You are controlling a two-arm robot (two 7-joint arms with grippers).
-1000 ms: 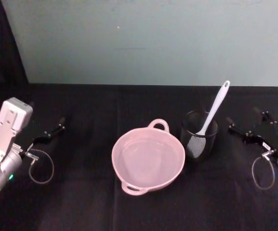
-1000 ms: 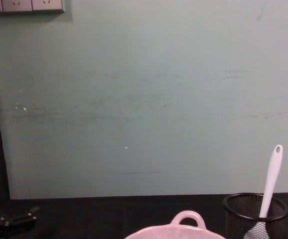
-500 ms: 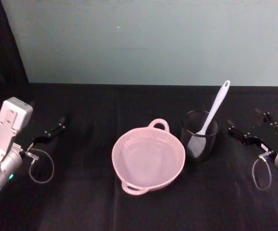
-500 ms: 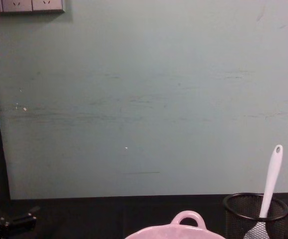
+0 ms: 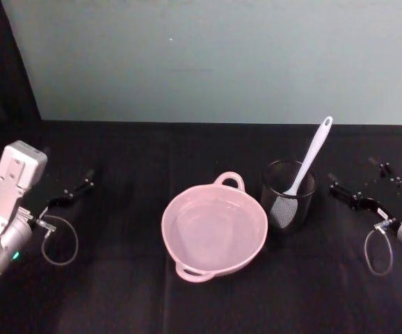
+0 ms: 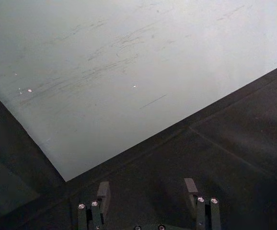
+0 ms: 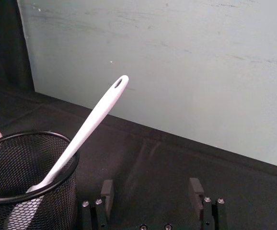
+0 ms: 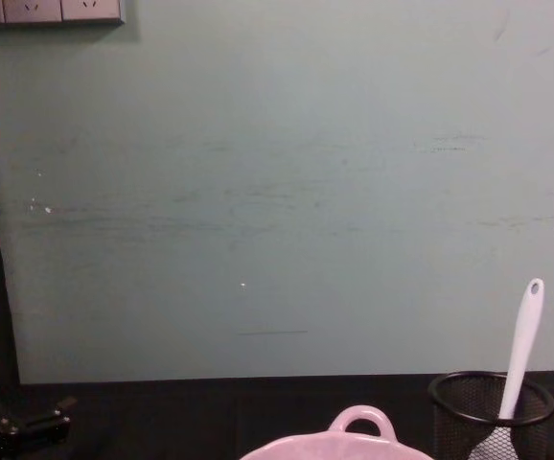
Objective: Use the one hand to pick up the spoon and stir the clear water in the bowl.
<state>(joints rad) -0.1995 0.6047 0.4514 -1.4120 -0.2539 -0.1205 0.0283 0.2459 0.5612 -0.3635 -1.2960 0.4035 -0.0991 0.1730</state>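
Watching the right gripper (image 5: pixel 350 169) sit low over the black table (image 5: pixel 117 285), to the right of the mesh cup (image 5: pixel 304 205), jaws spread wide and gripping nothing. Seeing the same from its wrist view: fingers parted, bare cloth between them, the spoon (image 7: pixel 88 127) off to one side and not yet lined up. Noting the left gripper (image 6: pixel 146 184) parked far out on the left, also released and empty, well apart from everything.

Finding the spoon (image 5: pixel 312 156) standing blade-down in the mesh cup, slim handle leaning up and away to the far right, holed tip well clear of the rim. Placing the bowl (image 5: pixel 164 226) just left of the cup, close enough that contact between them cannot be ruled out. Judging it to hold clear water, though hard to confirm.

Now the risks. Closing on that thin, slanted handle off-centre could let it twist or slide through the pads. Pulling sideways rather than along the lean could drag the blade against the mesh and tip the light cup over, perhaps into the bowl. Coming in too low could knock the cup's rim before any grip is made. Swinging across afterwards with so little gap could clip the bowl's rim or loop handle and slop water onto the cloth. Calling for a lift along the handle's tilt.
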